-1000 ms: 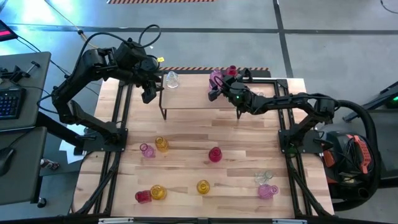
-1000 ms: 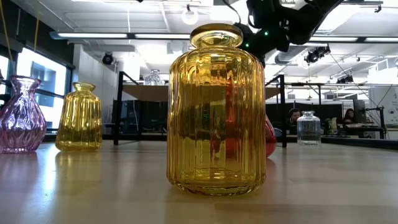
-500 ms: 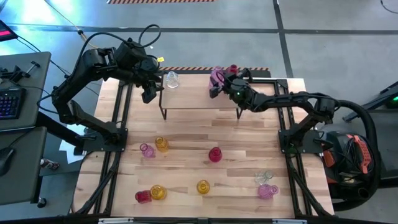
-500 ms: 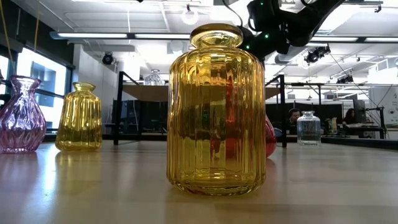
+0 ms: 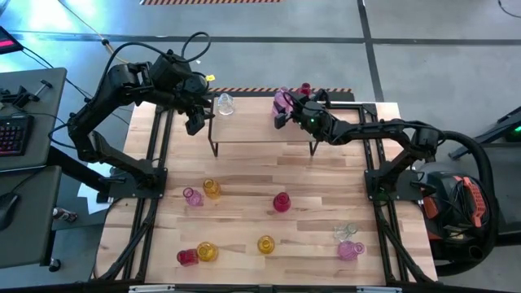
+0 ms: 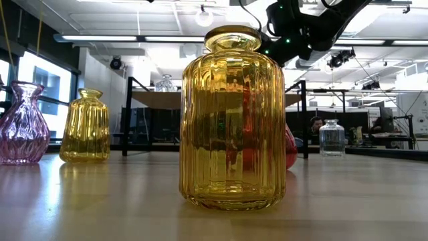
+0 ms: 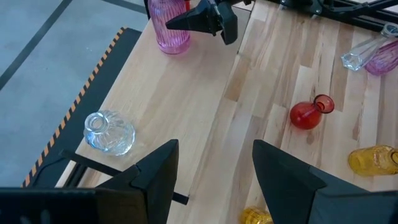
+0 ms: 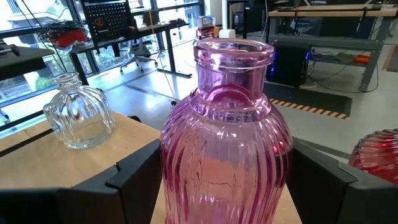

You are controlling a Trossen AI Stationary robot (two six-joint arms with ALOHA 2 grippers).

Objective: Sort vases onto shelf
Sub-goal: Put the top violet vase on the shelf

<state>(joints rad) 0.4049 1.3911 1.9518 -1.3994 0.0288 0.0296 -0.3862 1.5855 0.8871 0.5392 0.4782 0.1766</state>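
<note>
I've got the right gripper [image 5: 282,108] over the shelf [image 5: 260,130], its dark fingers [image 8: 134,180] spread either side of a pink vase [image 8: 225,143]. It's ribbed glass, translucent, w/ a cylinder body, short wide neck and thick rim. The jaws are opening, no clear gap showing on either side, but the base is cut off in the right wrist view, so I can't confirm it's standing on the wood. It sits at the shelf's 1 o'clock corner.

A clear vase [image 5: 224,103] is at the shelf's 11 o'clock: squat, bulbous, faceted glass w/ a narrow neck. A red ribbed vase [image 8: 379,155], only partly in view, is just beside the pink one.

The left gripper [image 5: 194,124] hangs at the shelf's 9 o'clock edge, fingers apart, nothing between them.

The shelf has a pale smooth wood top and thin black legs. On the plank table [image 5: 244,195] at 6 o'clock are more vases: amber, pink, red, clear. In the low view a ribbed amber jar-shaped vase [image 6: 232,120] hides most of the shelf.
</note>
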